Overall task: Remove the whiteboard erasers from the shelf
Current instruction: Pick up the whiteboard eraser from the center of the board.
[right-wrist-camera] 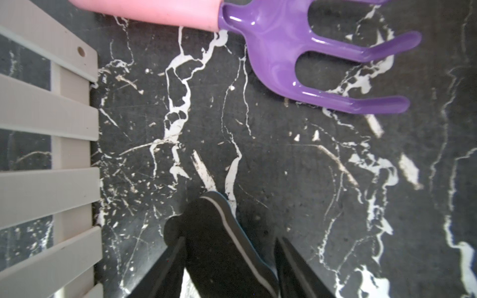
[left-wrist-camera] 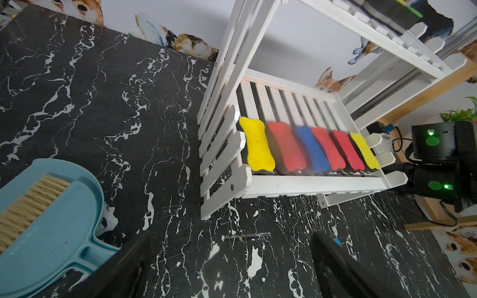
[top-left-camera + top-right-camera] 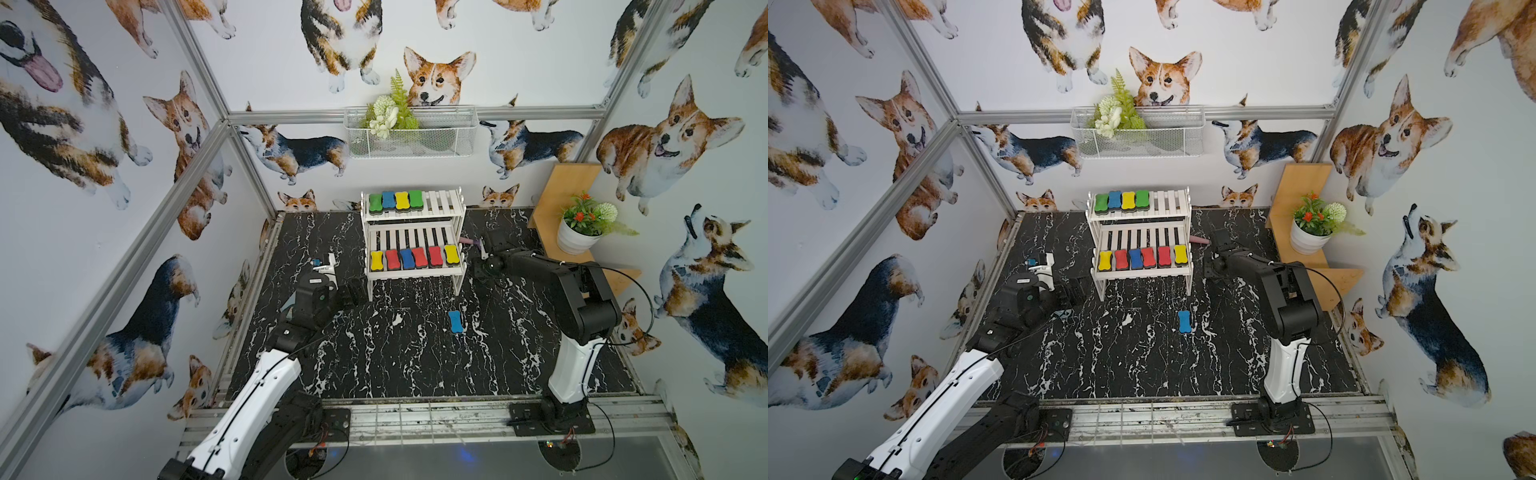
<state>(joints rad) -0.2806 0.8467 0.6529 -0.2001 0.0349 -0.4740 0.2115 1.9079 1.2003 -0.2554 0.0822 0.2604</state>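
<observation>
Ten whiteboard erasers (image 3: 419,257) sit on the shelf (image 3: 441,203). A row of four (image 3: 401,200) lies on the upper tier. A row of six (image 2: 286,147) lies along the lower tier's front edge, straight ahead of the left gripper (image 2: 232,233), whose fingers stand wide apart with nothing between them. Nearest those fingertips is the yellow end eraser (image 2: 258,144), beside the rack's side slats.

An eleventh, a blue eraser (image 3: 456,321), lies on the black marble table (image 3: 374,361), well apart from both grippers. A twelfth, the dark pad (image 1: 211,224), shows its felt side to the wrist camera between the fingers of the right gripper (image 1: 231,238), which stands about half closed just beside the shelf's end slats. The fingers flank the pad closely, but whether they clamp it cannot be told. Beyond those fingertips lies a purple-and-pink toy fork (image 1: 271,38), no part of the job.

The erasers look light, with a firm foam top and soft felt beneath that should give a little and resist slipping; nothing about them seems fragile. The best hold is probably across the narrow waist of the bone shape, one finger on each long flank. On the lower tier the pads touch side to side, so an end eraser, with one flank free, looks the easier pick.
</observation>
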